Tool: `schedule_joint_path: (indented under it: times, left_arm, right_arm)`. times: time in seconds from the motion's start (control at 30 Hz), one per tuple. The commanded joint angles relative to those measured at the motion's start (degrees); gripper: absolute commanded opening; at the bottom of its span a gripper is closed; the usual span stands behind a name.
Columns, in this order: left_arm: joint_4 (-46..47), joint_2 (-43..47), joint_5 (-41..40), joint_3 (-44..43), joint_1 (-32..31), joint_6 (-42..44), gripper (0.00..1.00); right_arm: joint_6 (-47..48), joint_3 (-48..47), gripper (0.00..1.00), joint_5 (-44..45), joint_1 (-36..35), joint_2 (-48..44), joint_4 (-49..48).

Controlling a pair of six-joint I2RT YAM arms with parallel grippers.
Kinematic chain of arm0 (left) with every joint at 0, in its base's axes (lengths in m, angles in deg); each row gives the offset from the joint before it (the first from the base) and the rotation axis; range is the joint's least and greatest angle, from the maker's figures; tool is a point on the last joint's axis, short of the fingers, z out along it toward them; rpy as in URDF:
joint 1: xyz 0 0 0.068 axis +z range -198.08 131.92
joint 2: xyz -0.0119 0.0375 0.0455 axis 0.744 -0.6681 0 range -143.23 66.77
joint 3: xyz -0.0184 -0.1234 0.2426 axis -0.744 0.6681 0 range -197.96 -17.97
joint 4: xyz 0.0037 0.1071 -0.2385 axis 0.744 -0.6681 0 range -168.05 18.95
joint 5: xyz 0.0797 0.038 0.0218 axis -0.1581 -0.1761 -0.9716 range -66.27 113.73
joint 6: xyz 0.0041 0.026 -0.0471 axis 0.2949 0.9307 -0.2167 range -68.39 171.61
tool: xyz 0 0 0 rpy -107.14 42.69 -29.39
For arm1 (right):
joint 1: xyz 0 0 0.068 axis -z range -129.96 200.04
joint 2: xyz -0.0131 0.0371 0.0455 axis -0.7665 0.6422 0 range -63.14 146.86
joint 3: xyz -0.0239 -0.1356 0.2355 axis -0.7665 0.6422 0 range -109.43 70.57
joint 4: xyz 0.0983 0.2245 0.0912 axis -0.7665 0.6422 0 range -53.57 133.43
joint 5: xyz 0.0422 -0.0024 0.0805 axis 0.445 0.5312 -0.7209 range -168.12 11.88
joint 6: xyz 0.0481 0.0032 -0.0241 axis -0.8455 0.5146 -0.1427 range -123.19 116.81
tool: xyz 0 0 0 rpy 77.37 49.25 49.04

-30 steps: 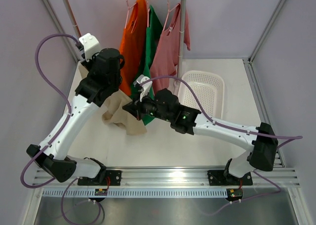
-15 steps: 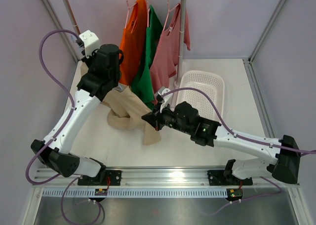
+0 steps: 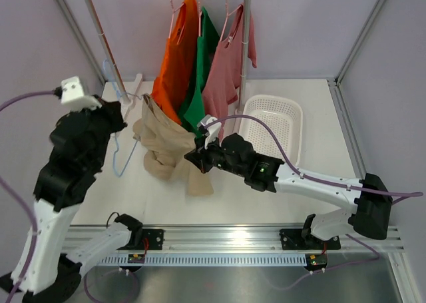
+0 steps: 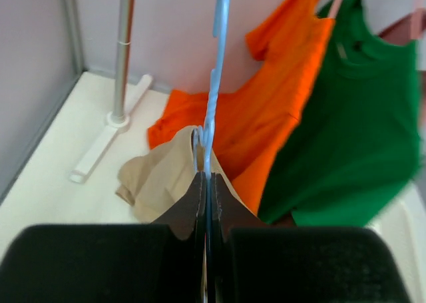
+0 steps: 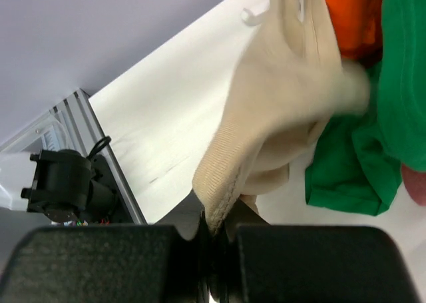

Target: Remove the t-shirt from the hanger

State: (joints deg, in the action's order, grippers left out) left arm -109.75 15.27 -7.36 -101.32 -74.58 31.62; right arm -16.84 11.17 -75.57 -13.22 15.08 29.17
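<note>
The beige t-shirt (image 3: 163,146) hangs bunched above the table below the rack. My right gripper (image 3: 198,158) is shut on its ribbed edge (image 5: 219,183), and its fingertips meet low in the right wrist view (image 5: 216,226). My left gripper (image 3: 118,124) is shut on the thin light-blue hanger (image 3: 121,158), held left of the shirt. In the left wrist view the hanger (image 4: 212,103) rises from between the closed fingers (image 4: 208,176). The beige shirt (image 4: 160,180) sits just behind its lower end. I cannot tell whether the cloth still touches the hanger.
Orange (image 3: 178,50), green (image 3: 203,70) and pink (image 3: 225,63) shirts hang from the rack at the back. Its right pole (image 3: 245,43) stands beside a white basket (image 3: 273,120). The rack's left pole (image 3: 100,36) and foot (image 3: 136,83) are at back left.
My left arm has turned beside the rack, carrying the hanger away from the shirt. My right gripper has stayed shut on the shirt and shifted slightly.
</note>
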Motion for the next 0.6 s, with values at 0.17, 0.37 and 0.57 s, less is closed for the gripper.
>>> schedule_joint_path:
  times: [0.17, 0.37, 0.57]
  left_arm:
    - [-11.8, 11.2, 13.7, 1.4, 0.3, 2.5, 0.00]
    - [-12.9, 7.1, 0.6, 0.0, 0.3, 3.5, 0.00]
    - [-10.6, 5.5, 0.3, 2.0, 0.3, 1.9, 0.00]
  right_arm:
    - [0.7, -5.9, 0.00, 2.6, -0.5, -1.7, 2.5]
    - [-0.8, -10.6, 0.00, 3.5, -0.5, -15.5, 16.9]
    - [6.1, -24.1, 0.00, 13.2, -0.5, -21.3, 31.8]
